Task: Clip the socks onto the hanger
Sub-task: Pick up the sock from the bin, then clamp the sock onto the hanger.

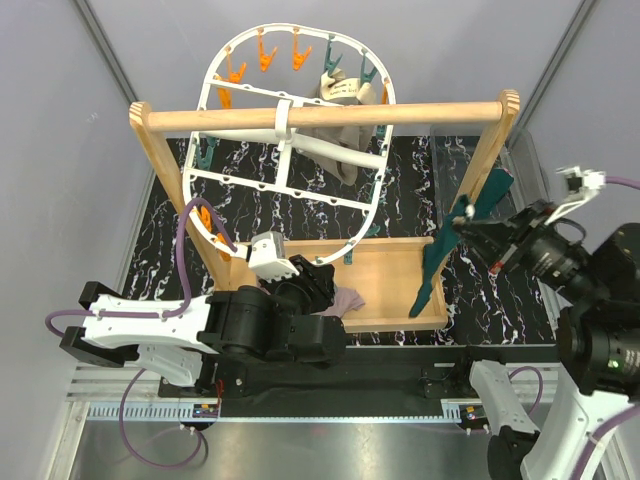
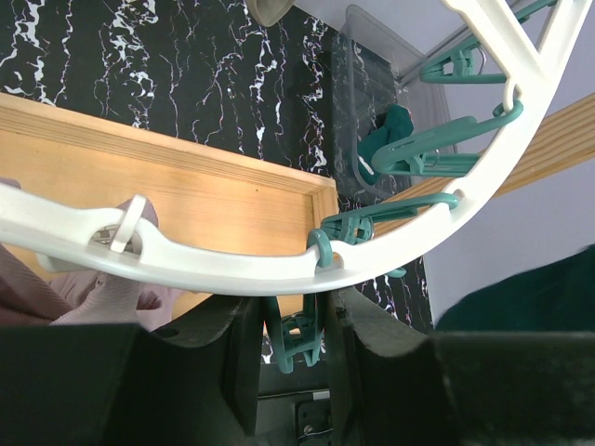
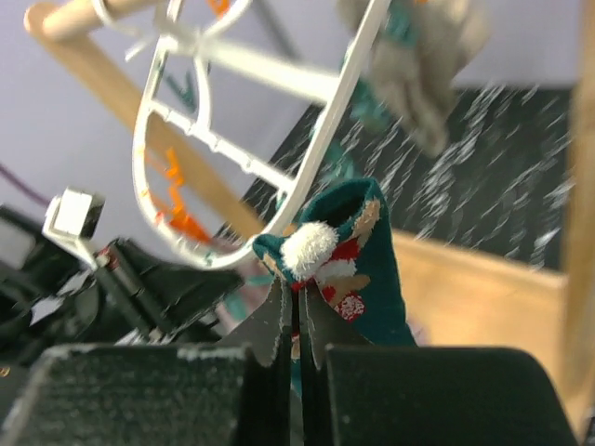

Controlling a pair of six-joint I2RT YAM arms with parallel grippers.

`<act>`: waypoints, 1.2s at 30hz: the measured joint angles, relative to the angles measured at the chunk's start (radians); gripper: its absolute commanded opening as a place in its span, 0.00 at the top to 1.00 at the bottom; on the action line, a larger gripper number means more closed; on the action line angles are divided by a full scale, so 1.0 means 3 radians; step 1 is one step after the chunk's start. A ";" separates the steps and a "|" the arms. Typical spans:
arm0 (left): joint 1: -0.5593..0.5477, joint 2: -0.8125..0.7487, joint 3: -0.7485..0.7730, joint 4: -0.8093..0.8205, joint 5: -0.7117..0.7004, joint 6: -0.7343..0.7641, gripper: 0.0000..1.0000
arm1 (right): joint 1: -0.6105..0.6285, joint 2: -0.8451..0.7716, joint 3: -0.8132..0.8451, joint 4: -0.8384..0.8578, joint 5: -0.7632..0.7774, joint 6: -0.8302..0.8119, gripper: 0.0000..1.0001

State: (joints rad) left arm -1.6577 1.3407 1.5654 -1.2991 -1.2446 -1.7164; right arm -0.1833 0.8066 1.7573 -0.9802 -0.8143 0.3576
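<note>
The white oval hanger [image 1: 275,187] hangs from a wooden rail, with orange and teal clothespins on its rim. My left gripper [image 1: 316,274] is at the hanger's near rim [image 2: 232,269]. In the left wrist view its fingers [image 2: 232,358] are closed on a teal clothespin [image 2: 297,330] dangling from that rim. My right gripper [image 1: 463,228] is shut on a dark teal sock [image 1: 432,280], held in the air right of the hanger. In the right wrist view the sock [image 3: 367,251] shows a red and white pattern with a white pompom. A mauve-pink sock [image 1: 348,300] lies in the tray, also seen in the left wrist view [image 2: 98,297].
The wooden rail stand [image 1: 330,115] spans the table, its posts at left and right. A wooden tray [image 1: 400,270] sits under the hanger. A grey-beige cloth [image 1: 345,150] is clipped at the hanger's far side. A clear bin [image 1: 520,160] stands at the far right.
</note>
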 measured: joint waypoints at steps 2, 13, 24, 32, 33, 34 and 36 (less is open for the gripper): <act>0.0000 0.0000 0.0000 0.0001 0.0000 0.0011 1.00 | 0.0097 -0.0102 -0.0392 0.0055 -0.0201 0.0137 1.00; 0.0000 0.0005 0.0003 0.0041 0.0001 0.0051 1.00 | 0.0844 -0.0268 -0.1490 -0.0135 -0.0432 0.0331 1.00; 0.0000 0.0009 0.0003 0.0061 0.0004 0.0048 1.00 | 0.1165 -0.0437 -0.2393 -0.0217 -0.0422 0.0303 1.00; 0.0000 0.0009 0.0003 0.0088 0.0006 0.0047 1.00 | 0.1381 -0.0378 -0.2463 -0.0085 -0.0369 0.0326 1.00; 0.0000 0.0009 0.0003 0.0098 0.0008 0.0047 1.00 | 0.1433 -0.0379 -0.2499 -0.0033 -0.0351 0.0347 1.00; 0.0000 0.0009 0.0003 0.0107 0.0008 0.0048 1.00 | 0.1498 -0.0378 -0.2546 0.0024 -0.0327 0.0380 1.00; 0.0000 0.0009 0.0003 0.0126 0.0011 0.0048 1.00 | 0.1698 -0.0375 -0.2664 0.0156 -0.0231 0.0478 1.00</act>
State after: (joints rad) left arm -1.6577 1.3434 1.5661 -1.2613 -1.2411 -1.7020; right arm 0.3260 0.6941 0.9581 -0.9333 -0.8837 0.5011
